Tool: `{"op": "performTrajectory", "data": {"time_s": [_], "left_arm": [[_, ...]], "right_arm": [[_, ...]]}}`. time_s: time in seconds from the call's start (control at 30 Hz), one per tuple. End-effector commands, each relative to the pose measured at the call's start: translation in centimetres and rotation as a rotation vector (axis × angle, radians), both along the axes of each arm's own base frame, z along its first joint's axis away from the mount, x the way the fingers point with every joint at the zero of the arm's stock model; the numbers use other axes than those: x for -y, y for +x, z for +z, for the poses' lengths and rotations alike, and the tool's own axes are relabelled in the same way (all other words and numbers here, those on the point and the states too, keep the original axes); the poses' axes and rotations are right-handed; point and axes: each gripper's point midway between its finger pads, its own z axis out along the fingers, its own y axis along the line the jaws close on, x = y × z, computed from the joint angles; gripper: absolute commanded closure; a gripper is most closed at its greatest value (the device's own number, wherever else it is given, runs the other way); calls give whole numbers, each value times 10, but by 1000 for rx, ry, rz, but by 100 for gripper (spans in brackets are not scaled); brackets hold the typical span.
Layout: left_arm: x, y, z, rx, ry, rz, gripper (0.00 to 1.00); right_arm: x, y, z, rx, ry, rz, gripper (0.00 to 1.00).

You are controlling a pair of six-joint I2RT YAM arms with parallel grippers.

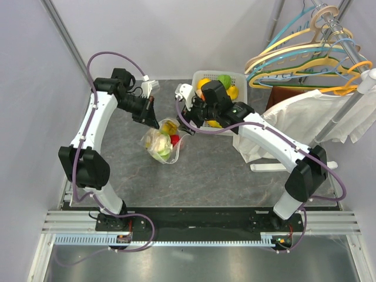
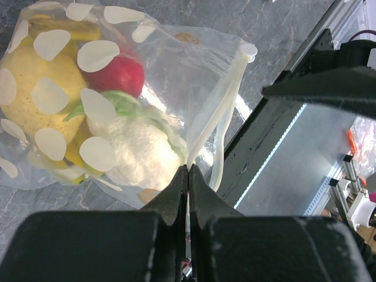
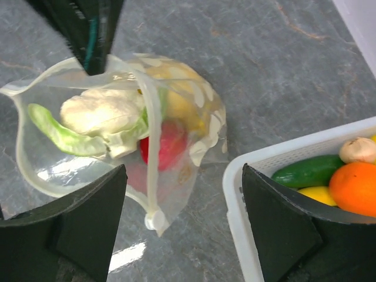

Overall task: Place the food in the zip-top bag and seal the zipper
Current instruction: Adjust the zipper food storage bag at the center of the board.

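Note:
The clear dotted zip-top bag (image 1: 163,143) is held up over the grey table with its mouth open. It holds a yellow fruit (image 2: 26,88), a red piece (image 2: 118,73) and a pale cauliflower (image 2: 141,154) with green leaves (image 3: 59,134). My left gripper (image 2: 188,169) is shut on the bag's zipper strip (image 2: 218,100) at the mouth's edge; it also shows in the top view (image 1: 153,120). The white slider tab (image 3: 154,220) sits at the strip's end. My right gripper (image 3: 183,226) is open and empty, above the table just beside the slider, between bag and basket.
A white slotted basket (image 3: 264,161) stands right of the bag with a green cucumber (image 3: 305,170), an orange (image 3: 355,188) and other food. In the top view the basket (image 1: 238,76) is at the back; a white garment (image 1: 311,117) and hangers (image 1: 305,59) hang at the right.

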Motion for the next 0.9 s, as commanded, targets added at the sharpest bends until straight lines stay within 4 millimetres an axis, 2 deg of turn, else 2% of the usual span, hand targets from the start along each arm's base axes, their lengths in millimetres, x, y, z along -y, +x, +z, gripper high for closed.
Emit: {"op": "performTrajectory", "data": {"time_s": [0.0,0.23,0.33,0.43,0.47,0.5,0.57,0.63,0.7,0.77,0.8,0.83,0.87], "left_arm": [[1,9,11,24,-44,-12,98],[-2,23,15,-2,-74,14,98],[-2,20,16,-10,-97,-3,98],[-2,14,19,-10,-116,-24,98],[-2,12,20,-12,-124,-30,98],[-3,10,22,-13,-129,-32,98],[-8,4,26,-19,-164,-36,96],[-15,-8,38,9,-223,-45,72],[-27,-12,51,63,-278,-18,50],[-41,-28,52,180,-243,-41,45],[-44,-41,40,189,-213,-66,41],[-47,-55,44,323,-165,-127,36],[-52,-58,36,379,-109,-152,34]], "right_arm": [[-16,-21,14,5,34,113,14],[-30,-20,4,-9,11,125,17],[-28,-8,-11,15,-56,64,21],[-25,8,-30,-11,-105,-19,48],[-25,14,-32,-15,-113,-39,81],[-25,13,-33,-43,-105,-54,98],[-30,11,-24,-57,-72,-52,100],[-32,9,-17,-92,-33,-73,100],[-36,6,-6,-111,6,-70,100],[-39,9,-2,-146,38,-95,100],[-40,8,-2,-162,41,-94,100],[-40,11,-3,-173,45,-101,100],[-42,13,-2,-185,52,-110,100]]}}
